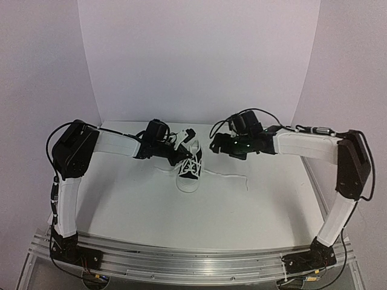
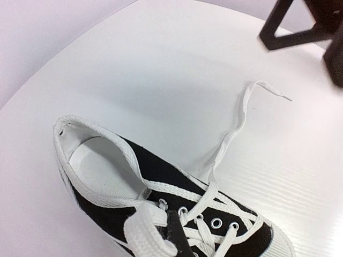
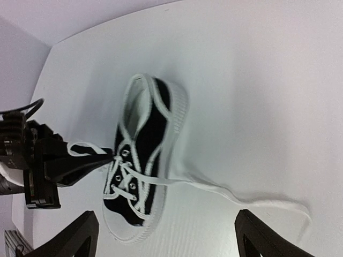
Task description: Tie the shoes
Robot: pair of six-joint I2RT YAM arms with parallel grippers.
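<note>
Sneaker (image 1: pixel 190 169) mid-table (image 1: pixel 242 211), toe toward the arm bases, untied. Left claw (image 3: pixel 107 156) pinched shut on the left lace (image 3: pixel 86 149), close to the top eyelets. Right claw (image 1: pixel 215 145) wide open, empty, hovering just right of the sneaker. Right lace (image 3: pixel 230 195) lies slack on the table, trailing away from the sneaker. Judged step: right claw takes that lace. Best gripped partway along, not at the tip, fingers straddling it low to the table; left should hold its lace taut so the sneaker doesn't skid. Risk: thin lace slips the close
</note>
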